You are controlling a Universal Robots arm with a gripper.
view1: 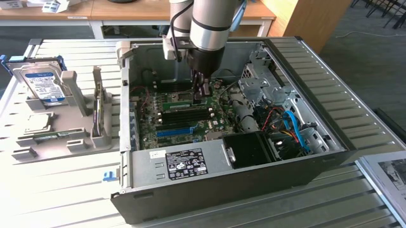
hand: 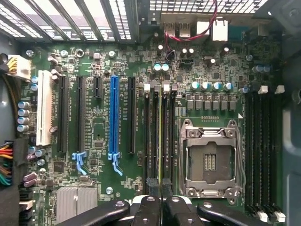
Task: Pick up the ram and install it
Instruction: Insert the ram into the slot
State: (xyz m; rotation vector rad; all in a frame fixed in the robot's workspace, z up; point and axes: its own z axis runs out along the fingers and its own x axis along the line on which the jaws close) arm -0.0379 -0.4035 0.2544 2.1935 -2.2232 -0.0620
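**Installation, late stage.** The gripper (hand: 162, 189) is seen closed almost fully on the ram (hand: 162, 136), which is held upright and edge-on, in line with a black memory slot. That slot lies near the middle of the motherboard (hand: 99, 141), between the blue slot (hand: 113, 117) and the CPU socket (hand: 210, 157), just beside the latter. Pick-up is judged complete and the ram is lined up. Whether the ram is fully seated cannot be told, and the grip is not yet released. Beyond the board, the case (view1: 222, 190) wall is seen.
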